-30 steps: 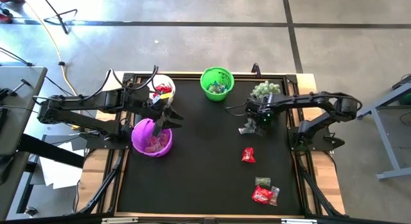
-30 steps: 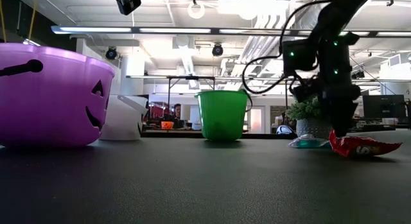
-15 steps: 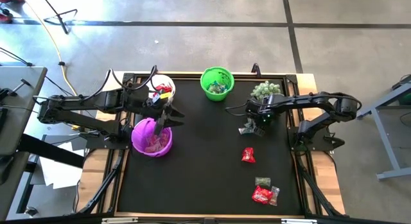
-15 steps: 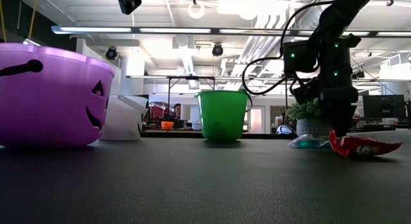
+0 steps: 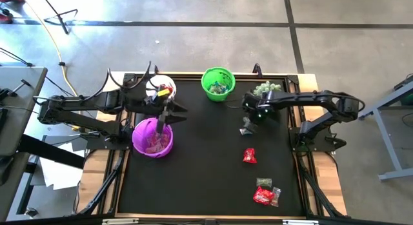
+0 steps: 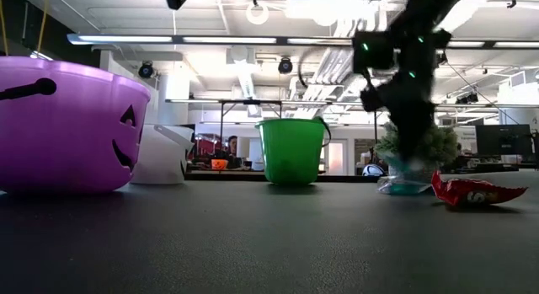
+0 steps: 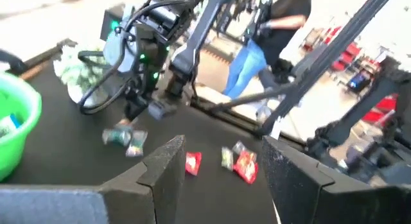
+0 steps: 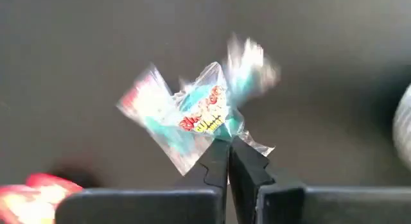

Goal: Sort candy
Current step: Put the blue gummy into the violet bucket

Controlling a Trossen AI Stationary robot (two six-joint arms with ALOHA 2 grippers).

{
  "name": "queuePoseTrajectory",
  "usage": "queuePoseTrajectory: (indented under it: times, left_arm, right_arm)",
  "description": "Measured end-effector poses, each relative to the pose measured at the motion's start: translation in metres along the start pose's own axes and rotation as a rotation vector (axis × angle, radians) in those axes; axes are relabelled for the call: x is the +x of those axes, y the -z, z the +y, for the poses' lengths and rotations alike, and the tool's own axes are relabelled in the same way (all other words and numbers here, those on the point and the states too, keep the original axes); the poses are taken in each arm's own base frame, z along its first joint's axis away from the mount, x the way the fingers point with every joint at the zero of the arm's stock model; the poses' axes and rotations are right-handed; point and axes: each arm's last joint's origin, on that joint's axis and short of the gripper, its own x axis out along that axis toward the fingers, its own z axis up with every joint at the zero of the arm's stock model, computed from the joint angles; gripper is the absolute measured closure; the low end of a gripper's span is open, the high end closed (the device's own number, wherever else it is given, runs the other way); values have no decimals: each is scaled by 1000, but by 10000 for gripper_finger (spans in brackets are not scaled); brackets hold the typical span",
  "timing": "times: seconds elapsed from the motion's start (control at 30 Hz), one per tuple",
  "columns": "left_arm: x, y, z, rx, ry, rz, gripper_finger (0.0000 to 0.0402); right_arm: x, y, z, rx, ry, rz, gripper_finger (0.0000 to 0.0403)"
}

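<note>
Right pincer (image 8: 228, 153) pinching a blue-white candy (image 8: 196, 118); left pincer (image 7: 218, 166) spread above the purple bucket (image 5: 152, 138)

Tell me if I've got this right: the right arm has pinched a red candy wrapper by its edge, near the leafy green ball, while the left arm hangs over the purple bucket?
Not quite. The candy pinched by the right gripper has a silvery blue-white wrapper, not red, as the right wrist view shows. The rest holds: it is near the spiky green ball, and the left gripper hangs over the purple bucket.
</note>
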Motion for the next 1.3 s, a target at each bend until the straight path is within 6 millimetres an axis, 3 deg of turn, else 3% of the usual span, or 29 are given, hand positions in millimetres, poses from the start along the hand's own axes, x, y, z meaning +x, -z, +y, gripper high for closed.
queuePoseTrajectory:
  times: [0.37, 0.7, 1.07, 1.3]
  left_arm:
    - [-2, -13, 8, 27, -189, -175, 216]
    - [14, -15, 18, 44, -246, -209, 216]
    - [43, -25, 20, 198, -209, -357, 216]
    - [61, -22, 25, 230, -214, -374, 216]
  right_arm:
    - [-91, -71, 27, -172, -83, -482, 402]
    - [-154, -107, 47, -182, -215, -978, 403]
    - [-164, -102, 81, -253, -316, -1092, 403]
    - [-164, -99, 87, -275, -294, -1101, 403]
